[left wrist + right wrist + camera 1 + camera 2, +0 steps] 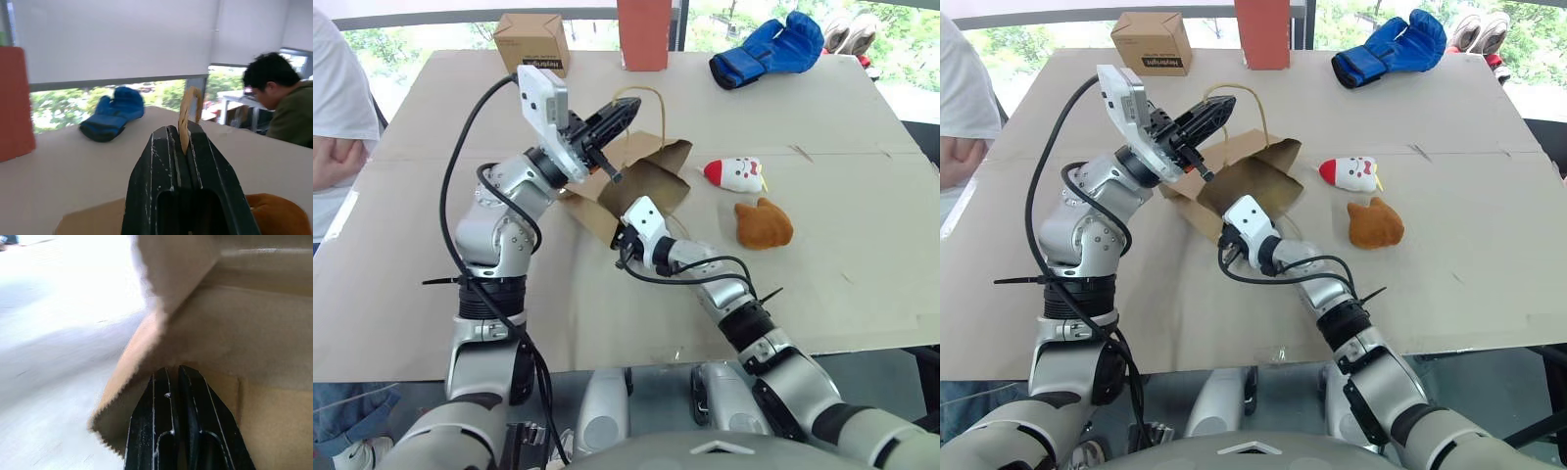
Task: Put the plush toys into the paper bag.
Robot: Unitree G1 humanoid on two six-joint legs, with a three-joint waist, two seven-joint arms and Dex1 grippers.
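**Q:** Where do the task's things lie, and what part of the task is done?

**A:** Neither toy is bagged. The white plush toy [736,174] and the orange-brown plush toy [763,223] lie side by side on the desk [862,294], just beside the paper bag [641,181], which lies partly raised near the desk's middle.

**Q:** What do the grippers hold?

**A:** The left gripper [625,110] has its fingers pressed together on the bag's handle [185,120], lifting it. The right gripper [172,374] has its fingers closed at the bag's near paper edge; whether paper is pinched cannot be told.

**Q:** What is left?

**A:** Judged from this, opening the mouth, then placing both toys inside.
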